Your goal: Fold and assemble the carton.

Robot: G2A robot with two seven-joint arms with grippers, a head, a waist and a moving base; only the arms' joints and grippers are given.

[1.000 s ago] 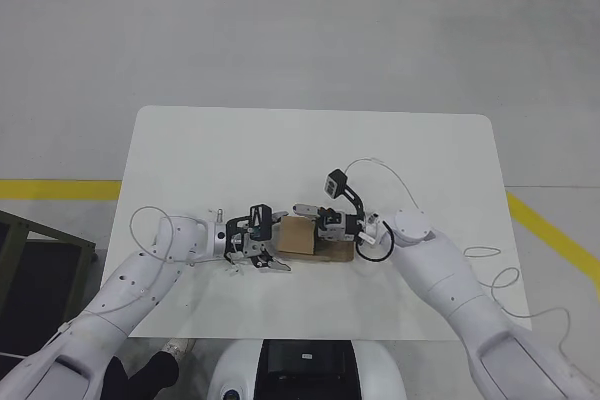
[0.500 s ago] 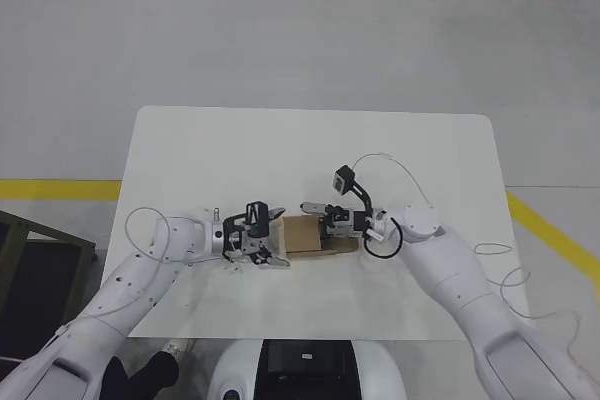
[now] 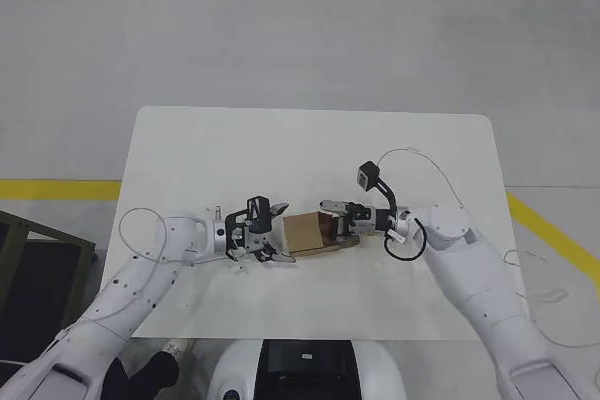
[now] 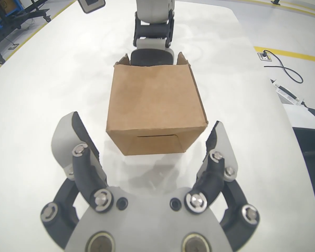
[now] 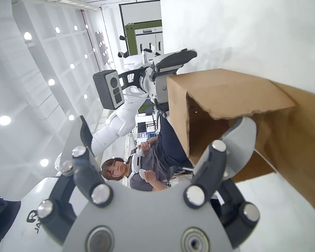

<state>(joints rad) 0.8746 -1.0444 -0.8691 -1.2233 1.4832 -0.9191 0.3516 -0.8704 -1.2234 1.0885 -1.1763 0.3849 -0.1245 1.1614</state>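
Bright, even light from ceiling lamps (image 5: 27, 35), a faint soft shadow under the carton (image 4: 152, 100) just ahead of the left gripper (image 4: 143, 121), wrist-view edges bowed fisheye-style.

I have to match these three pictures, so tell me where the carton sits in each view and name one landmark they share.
Top view: carton near the middle of the table, between left gripper and right gripper.
Left wrist view: just beyond the left gripper's open jaws, closed end nearest.
Right wrist view: open, flapped end facing the camera, one jaw of the right gripper at it.
Shared landmark: the white table under it.
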